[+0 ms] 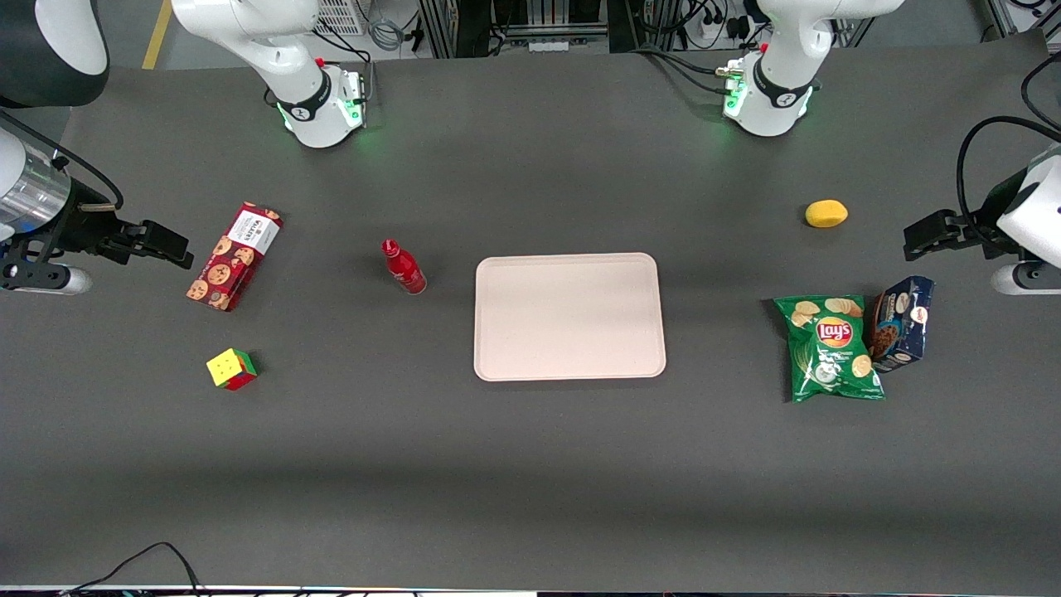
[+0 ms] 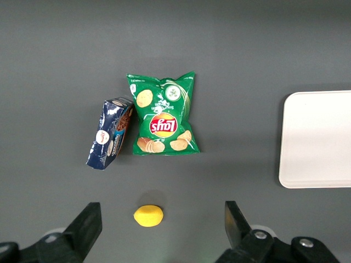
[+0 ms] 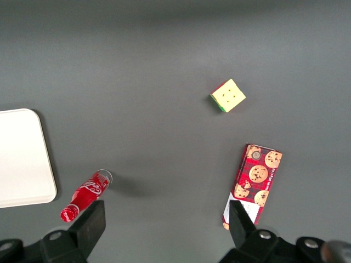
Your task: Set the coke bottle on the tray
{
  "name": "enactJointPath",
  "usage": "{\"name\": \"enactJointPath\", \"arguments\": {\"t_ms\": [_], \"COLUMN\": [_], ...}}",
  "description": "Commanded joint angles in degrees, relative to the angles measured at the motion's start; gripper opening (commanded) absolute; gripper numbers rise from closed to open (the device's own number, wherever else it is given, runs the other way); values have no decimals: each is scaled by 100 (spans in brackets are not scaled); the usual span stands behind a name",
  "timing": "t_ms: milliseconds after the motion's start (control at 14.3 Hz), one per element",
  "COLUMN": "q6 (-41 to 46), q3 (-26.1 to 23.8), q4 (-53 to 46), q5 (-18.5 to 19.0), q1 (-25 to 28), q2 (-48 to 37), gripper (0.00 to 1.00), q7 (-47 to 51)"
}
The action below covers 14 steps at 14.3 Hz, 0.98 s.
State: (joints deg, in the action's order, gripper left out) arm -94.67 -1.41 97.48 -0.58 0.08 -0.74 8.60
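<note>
The coke bottle [image 1: 404, 267] is small and all red, and lies on its side on the dark table between the tray and the long red cookie box. It also shows in the right wrist view [image 3: 85, 195], beside one finger. The pale pinkish tray [image 1: 569, 316] lies flat and bare at the table's middle; its corner shows in the right wrist view [image 3: 22, 159]. My gripper [image 1: 176, 249] hovers at the working arm's end of the table, beside the cookie box and well apart from the bottle. It is open wide and empty [image 3: 164, 219].
The red cookie box [image 1: 234, 256] lies near my gripper, with a coloured cube [image 1: 231, 368] nearer the front camera. Toward the parked arm's end lie a green chips bag [image 1: 831, 347], a blue box [image 1: 902, 322] and a yellow fruit [image 1: 826, 213].
</note>
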Motion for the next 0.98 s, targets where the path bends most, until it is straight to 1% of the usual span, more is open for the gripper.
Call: {"name": "enactJointPath", "arguments": {"t_ms": [0,907], "q6": [89,169], "q3": [-17,-26], "q4": [-124,-176], "q5": [5,23], "q1": [-60,-61], "q2": [82,83], "gripper": [100,100], "q7": [-113,-201]}}
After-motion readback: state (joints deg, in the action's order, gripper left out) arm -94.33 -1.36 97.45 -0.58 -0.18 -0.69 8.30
